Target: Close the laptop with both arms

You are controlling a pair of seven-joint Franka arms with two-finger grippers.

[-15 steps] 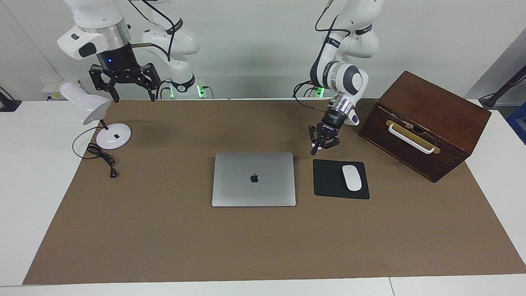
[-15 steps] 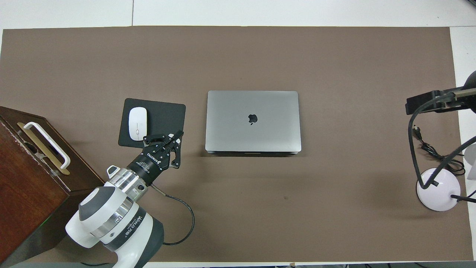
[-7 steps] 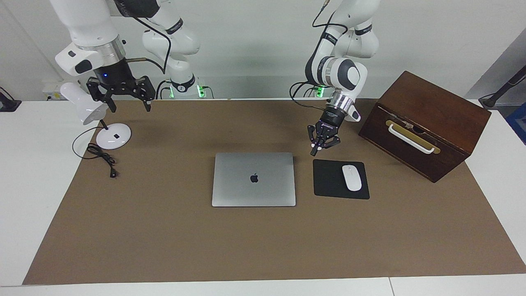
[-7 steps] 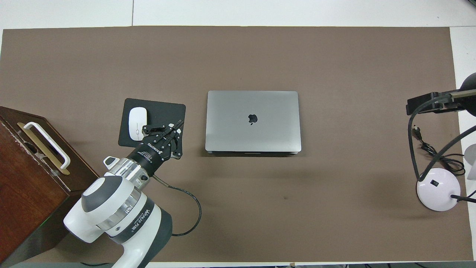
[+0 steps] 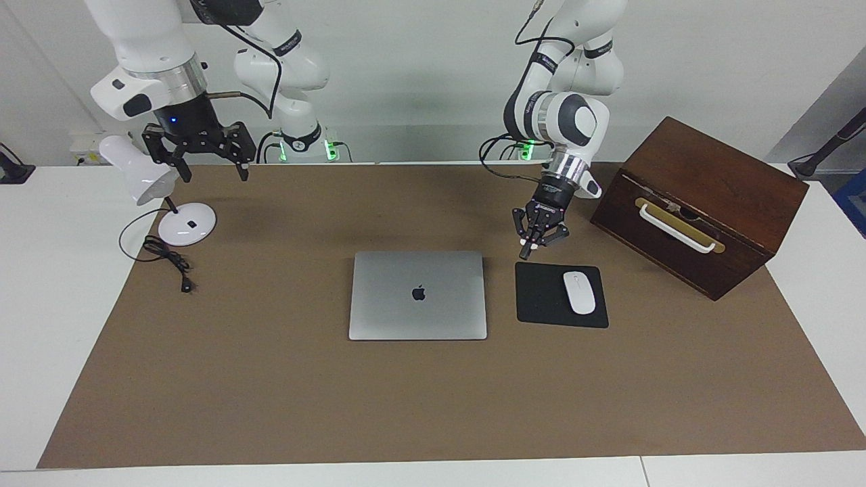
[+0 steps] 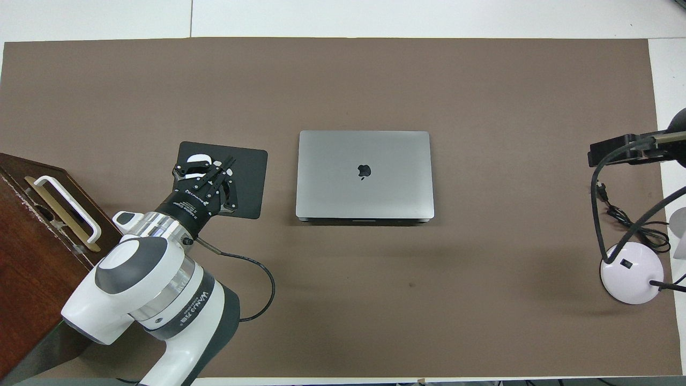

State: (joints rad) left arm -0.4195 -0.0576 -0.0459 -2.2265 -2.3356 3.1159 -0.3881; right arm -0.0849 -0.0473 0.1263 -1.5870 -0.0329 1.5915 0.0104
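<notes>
- The left gripper (image 5: pixel 526 253), a black claw of jointed links with its fingertips pressed together, hung right of centre in the facing view, over the mat's edge of the black mouse pad (image 5: pixel 541 297).
- The right gripper (image 5: pixel 212 169), spread wide and holding nothing, hung at upper left over the white desk lamp (image 5: pixel 145 177) (glossy, round-based).
- The laptop (image 5: pixel 418 295), a slim matte silver-grey slab with rounded corners, lay shut and flat at frame centre, beside the pad.
- A smooth oval white mouse (image 5: pixel 579 292) sat on the pad.
- A dark polished wooden box (image 5: pixel 703 203) stood at right.
- A brown mat (image 5: pixel 433 399) covered the white table (image 5: pixel 40 284); the wall was pale.
</notes>
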